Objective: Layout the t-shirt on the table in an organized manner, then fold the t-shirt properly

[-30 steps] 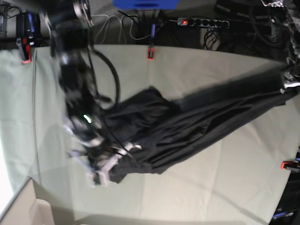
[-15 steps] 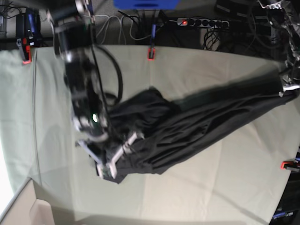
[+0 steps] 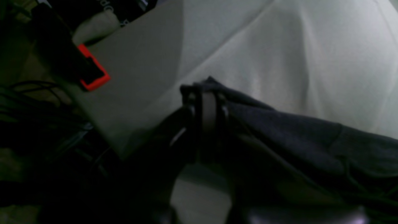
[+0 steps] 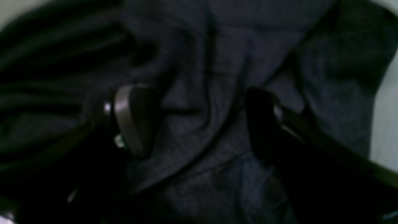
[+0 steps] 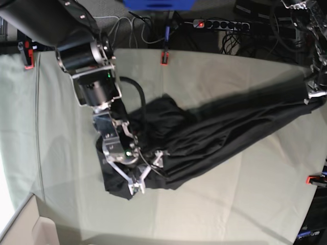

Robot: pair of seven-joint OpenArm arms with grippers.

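Note:
The black t-shirt (image 5: 230, 127) lies stretched in a long creased band across the pale green-grey table (image 5: 230, 199), bunched at its left end. My right gripper (image 5: 147, 173) is open over that bunched end. In the right wrist view its fingers (image 4: 133, 121) straddle a fold of the fabric (image 4: 199, 77), pressed close to it. My left gripper (image 5: 312, 94) is at the table's far right edge. In the left wrist view it (image 3: 208, 102) is shut on a corner of the shirt (image 3: 295, 137), held above the cloth. The shirt's graphic is hidden.
Red clamps (image 3: 93, 74) sit at the back edge (image 5: 164, 57), the back left (image 5: 28, 56) and the right edge (image 5: 314, 179); one shows near my left gripper. A power strip (image 5: 219, 24) and cables lie behind the table. The table's front-left corner (image 5: 30, 204) drops off.
My right arm has come down onto the bunched fabric at the shirt's left end, with the gripper now open. The left gripper and the stretched shirt end have not moved.

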